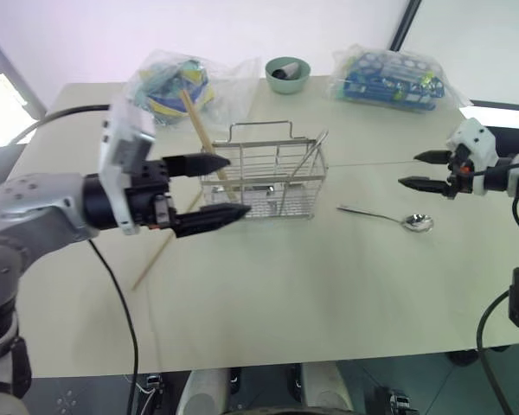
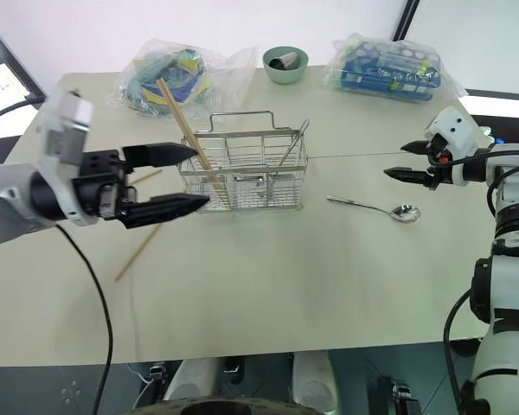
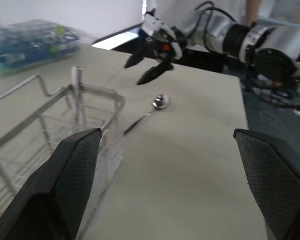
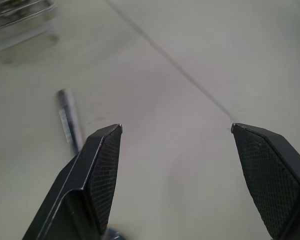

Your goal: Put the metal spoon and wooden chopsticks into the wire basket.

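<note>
The wire basket [image 1: 268, 177] stands mid-table. One wooden chopstick [image 1: 197, 121] leans out of its left end. Another chopstick [image 1: 153, 258] lies flat on the table left of the basket. The metal spoon [image 1: 389, 218] lies on the table right of the basket, its bowl pointing right. My left gripper [image 1: 238, 186] hangs open and empty in front of the basket's left end, pointing right. My right gripper [image 1: 408, 169] is open and empty, just above and beyond the spoon's bowl. The right wrist view has the spoon's handle [image 4: 70, 117] beside one of my fingers [image 4: 102, 170].
A slim metal utensil [image 1: 310, 160] leans in the basket's right end. At the table's far edge stand a green bowl [image 1: 287, 74] and two clear plastic bags [image 1: 169, 82] [image 1: 394, 78]. A black cable [image 1: 112, 294] hangs from the left arm.
</note>
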